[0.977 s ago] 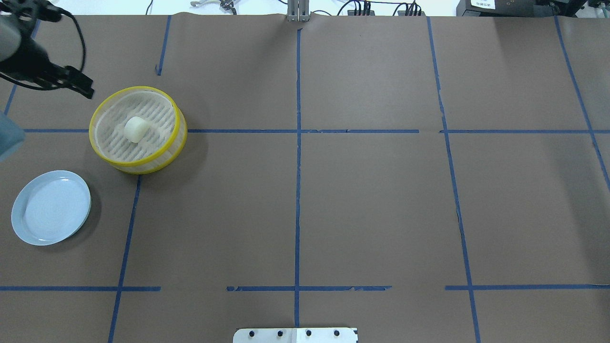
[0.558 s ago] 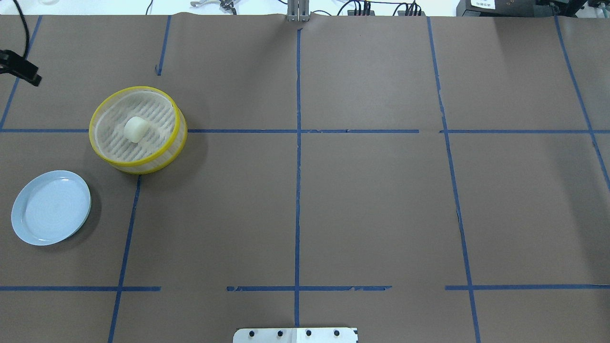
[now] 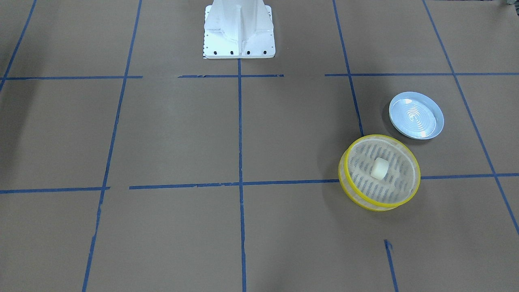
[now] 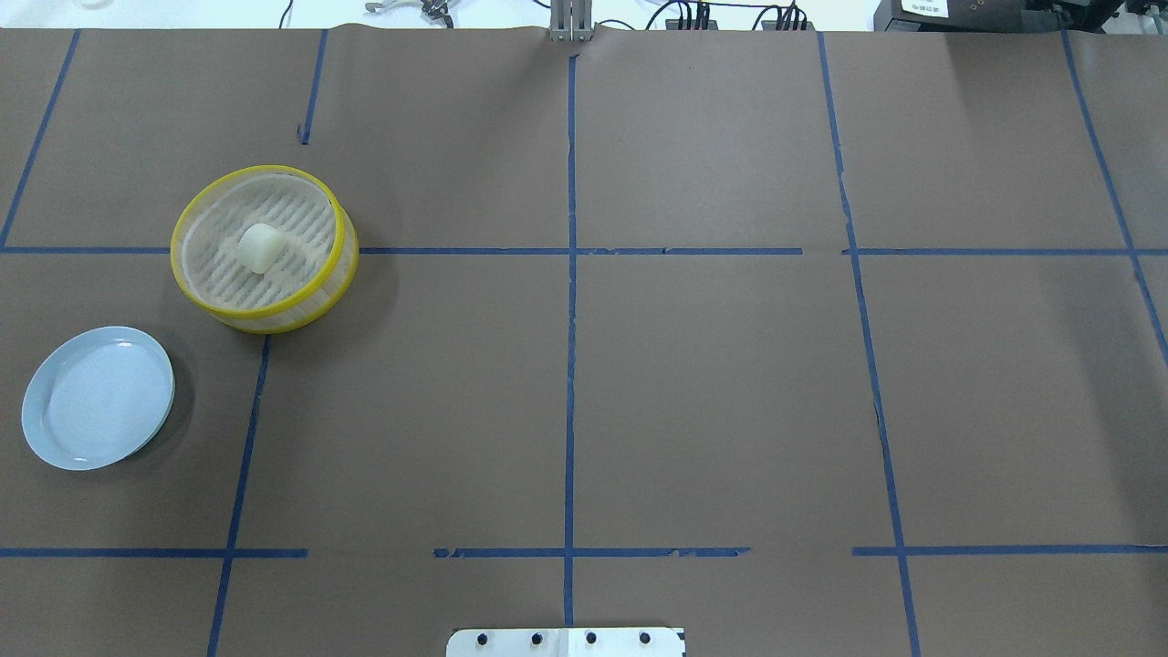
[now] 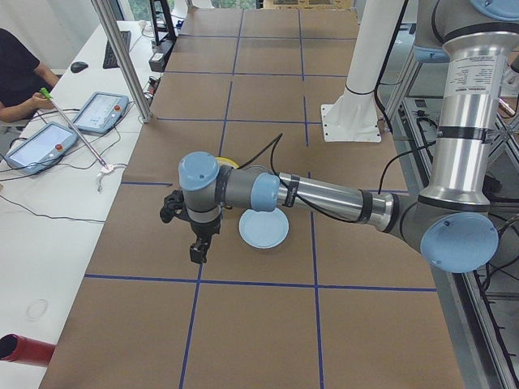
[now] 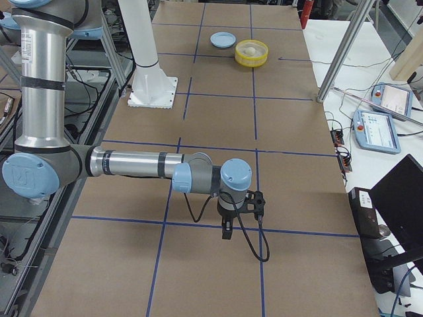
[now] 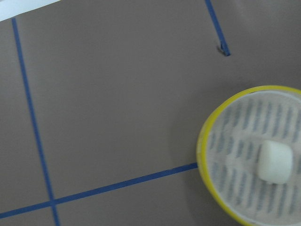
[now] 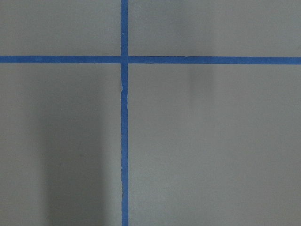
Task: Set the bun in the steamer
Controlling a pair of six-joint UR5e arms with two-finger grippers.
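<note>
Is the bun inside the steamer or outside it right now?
Inside. The bun sits on the slotted base of the steamer, ringed by its yellow rim. The overhead, front-facing and left wrist views all show this.

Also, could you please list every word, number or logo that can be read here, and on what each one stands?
Nothing can be quoted with certainty.
White label, top right edge of the overhead view: printed lines, too small to read.
Blue joint cap of the right arm: pale logo mark, letters unclear.
Pendant screen: too small to read.
Bun, steamer, plate: no text.
</note>
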